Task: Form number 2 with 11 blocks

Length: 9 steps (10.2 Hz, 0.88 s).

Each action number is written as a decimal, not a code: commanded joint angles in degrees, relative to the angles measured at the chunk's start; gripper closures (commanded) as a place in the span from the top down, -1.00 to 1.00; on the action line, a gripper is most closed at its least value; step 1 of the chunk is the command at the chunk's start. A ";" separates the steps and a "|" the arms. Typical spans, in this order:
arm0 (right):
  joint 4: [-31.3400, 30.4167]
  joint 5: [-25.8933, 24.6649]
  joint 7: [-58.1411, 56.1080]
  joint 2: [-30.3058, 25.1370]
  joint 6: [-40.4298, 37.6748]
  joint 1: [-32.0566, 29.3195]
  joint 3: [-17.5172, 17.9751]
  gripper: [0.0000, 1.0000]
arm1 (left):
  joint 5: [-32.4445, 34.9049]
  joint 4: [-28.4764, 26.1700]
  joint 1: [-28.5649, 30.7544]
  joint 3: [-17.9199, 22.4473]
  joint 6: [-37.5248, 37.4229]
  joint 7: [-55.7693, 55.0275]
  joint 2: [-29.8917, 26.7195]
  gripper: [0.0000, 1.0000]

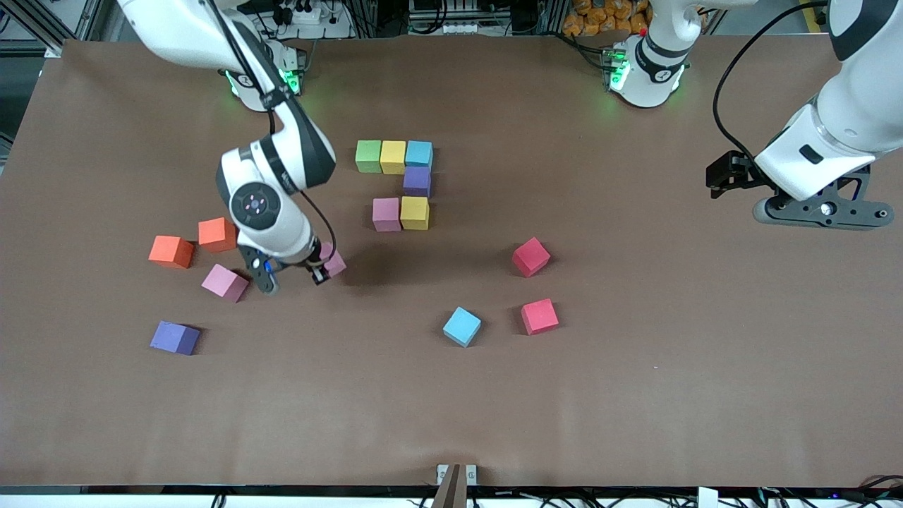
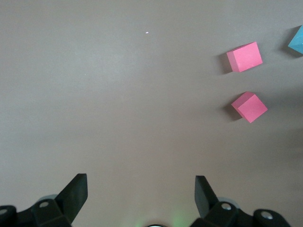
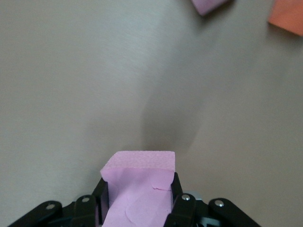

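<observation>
Toward the right arm's end of the brown counter (image 1: 635, 395) lie two orange blocks (image 1: 171, 251) (image 1: 217, 234), a pink block (image 1: 225, 283) and, nearer the front camera, a purple block (image 1: 175, 338). The right claw (image 1: 321, 271) pinches a pink cube (image 3: 138, 182) between its fingers; in the front view the claw hides part of that cube, leaving much of one side visible (image 1: 334, 262). It is raised off the counter.

Mid-counter stands the partial number 2 (image 1: 399, 183): a top row of green (image 1: 368, 156), yellow (image 1: 393, 156) and light blue (image 1: 419, 154), a purple cube (image 1: 417, 180) below the blue one, then a pink (image 1: 386, 214) and a yellow cube (image 1: 415, 212) side by side.

Nearer the camera lie a loose light blue block (image 1: 462, 326) and two red blocks (image 1: 530, 256) (image 1: 540, 316); in the left wrist view the blue one (image 2: 298, 41) is cut off at the frame edge.

The left claw (image 2: 141, 194) waits with fingers spread wide over bare counter at the left arm's end; in the front view its fingertips cannot be made out.
</observation>
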 commanded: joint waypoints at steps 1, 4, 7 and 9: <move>-10.92 0.06 8.00 -5.20 7.05 0.87 0.19 -1.00 | 0.39 -0.40 0.02 -0.08 -0.68 0.13 -0.78 1.00; -13.60 0.06 18.02 -5.04 11.21 3.50 0.28 -1.00 | 0.30 -0.31 -0.07 -0.08 -0.68 0.13 -0.78 1.00; -16.58 -0.03 24.73 -5.66 13.66 5.88 0.28 -1.00 | 0.30 -0.40 -0.06 -0.08 -0.68 0.05 -0.78 1.00; -17.90 -0.03 26.22 -5.92 14.20 6.24 0.28 -1.00 | 0.30 -0.31 -0.07 -0.17 -0.68 0.05 -0.87 1.00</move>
